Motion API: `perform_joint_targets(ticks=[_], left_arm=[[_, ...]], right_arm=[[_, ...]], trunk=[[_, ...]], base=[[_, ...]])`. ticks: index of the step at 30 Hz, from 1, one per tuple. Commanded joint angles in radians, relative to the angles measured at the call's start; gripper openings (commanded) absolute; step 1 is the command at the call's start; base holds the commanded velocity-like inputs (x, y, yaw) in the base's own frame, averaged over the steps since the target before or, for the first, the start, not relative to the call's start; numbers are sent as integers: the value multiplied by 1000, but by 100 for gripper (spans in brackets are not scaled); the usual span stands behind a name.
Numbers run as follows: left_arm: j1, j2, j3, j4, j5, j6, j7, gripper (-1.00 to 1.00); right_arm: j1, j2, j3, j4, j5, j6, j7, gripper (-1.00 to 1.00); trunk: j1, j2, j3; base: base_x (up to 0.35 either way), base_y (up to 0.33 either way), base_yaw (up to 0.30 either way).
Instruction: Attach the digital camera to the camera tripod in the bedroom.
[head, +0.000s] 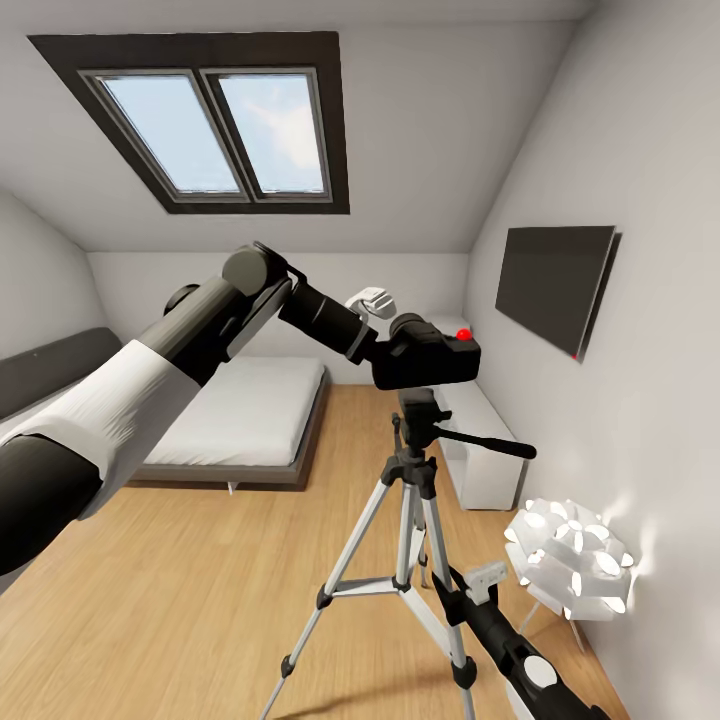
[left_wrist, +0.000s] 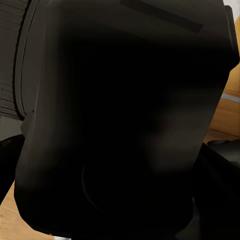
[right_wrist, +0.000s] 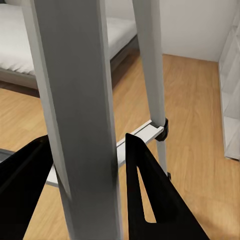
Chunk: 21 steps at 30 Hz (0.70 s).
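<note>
In the head view, the digital camera (head: 428, 360) sits at frame centre, directly on top of the camera tripod (head: 415, 470), its red button up. The left arm reaches in from the lower left, and the left gripper (head: 385, 335) is at the camera's left end; I cannot tell there how its jaws stand, nor whether the camera is locked to the tripod head or only resting on it. The right gripper (head: 478, 590) is low, at a tripod leg. In the left wrist view, the camera's dark body (left_wrist: 120, 120) blocks almost everything, very close, so the gripper probably has hold of it. In the right wrist view, the black fingers (right_wrist: 150, 195) flank a silver tripod leg (right_wrist: 80, 125) closely, seemingly steadying it. By my reading, placement is nearly done; seating, releasing and withdrawing remain.
</note>
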Motion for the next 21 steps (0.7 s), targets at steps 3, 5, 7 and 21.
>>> perform_joint_targets(ticks=[3,5,7,21], left_arm=[[-1,1,-2,0,3,5,-1,-100],[-1,1,-2,-1,3,5,-1,-100],[-1,1,-2,-1,3,5,-1,-100],[4,-4,-2,3,3,5,0,-100]], right_arm=[[-1,-1,5,1,-6,-3,4,-100],[-1,-1,5,1,-6,-3,4,-100],[-1,-1,5,1,-6,-3,4,-100],[-1,-1,4,2,-5,-3,4,-100]], trunk=[[0,-1,0],[0,-1,0],[0,-1,0],[0,-1,0]], base=[[0,0,0],[0,0,0],[0,0,0],[0,0,0]])
